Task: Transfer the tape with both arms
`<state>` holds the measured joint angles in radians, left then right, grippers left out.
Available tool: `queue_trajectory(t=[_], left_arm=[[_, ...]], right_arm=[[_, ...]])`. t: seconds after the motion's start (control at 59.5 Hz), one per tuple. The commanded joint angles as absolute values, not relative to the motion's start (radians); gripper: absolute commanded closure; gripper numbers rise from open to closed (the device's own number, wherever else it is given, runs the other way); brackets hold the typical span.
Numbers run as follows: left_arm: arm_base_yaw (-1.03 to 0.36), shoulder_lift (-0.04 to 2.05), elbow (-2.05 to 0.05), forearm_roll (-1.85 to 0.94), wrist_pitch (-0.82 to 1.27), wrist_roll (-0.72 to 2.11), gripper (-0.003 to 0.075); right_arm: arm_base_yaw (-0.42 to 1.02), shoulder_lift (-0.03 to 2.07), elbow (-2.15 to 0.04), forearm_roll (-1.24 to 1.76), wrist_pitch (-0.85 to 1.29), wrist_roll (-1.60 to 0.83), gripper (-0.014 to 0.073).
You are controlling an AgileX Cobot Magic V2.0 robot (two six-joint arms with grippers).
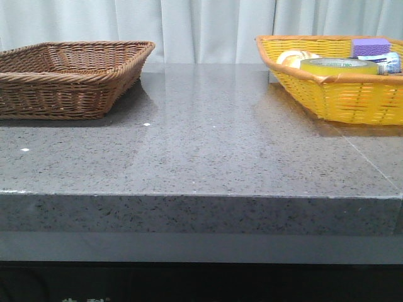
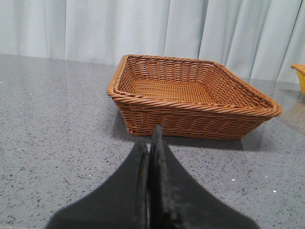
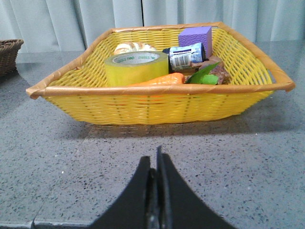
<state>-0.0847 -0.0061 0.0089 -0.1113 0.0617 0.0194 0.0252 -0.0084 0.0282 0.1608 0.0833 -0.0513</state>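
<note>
The yellow tape roll (image 1: 339,66) lies flat in the yellow wicker basket (image 1: 352,100) at the table's far right; it also shows in the right wrist view (image 3: 136,68), at the near left of the basket (image 3: 157,102). My right gripper (image 3: 156,160) is shut and empty, low over the table a short way in front of that basket. My left gripper (image 2: 151,138) is shut and empty, low over the table in front of the empty brown wicker basket (image 2: 190,98). Neither arm shows in the front view.
The brown basket (image 1: 69,78) stands at the far left. The yellow basket also holds a purple block (image 3: 195,36), a small bottle (image 3: 183,55), a cream-white roll (image 3: 133,47), a toy carrot (image 3: 159,79) and a green piece (image 3: 202,76). Curtains hang behind.
</note>
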Motion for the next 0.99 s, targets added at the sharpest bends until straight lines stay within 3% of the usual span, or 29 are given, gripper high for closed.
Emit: queue_trajectory(t=[0.0, 0.723, 0.975], left_arm=[[-0.081, -0.025, 0.048, -0.122, -0.020, 0.011, 0.0740], [-0.081, -0.025, 0.048, -0.094, -0.028, 0.024, 0.0740], [-0.081, -0.023, 0.006, -0.103, -0.126, 0.024, 0.0740]], right_arm=[[0.030, -0.037, 0.001, 0.161, 0.000, -0.060, 0.0660], [0.030, -0.037, 0.001, 0.161, -0.032, -0.060, 0.0660], [0.030, -0.036, -0.071, 0.163, -0.061, -0.060, 0.0660]])
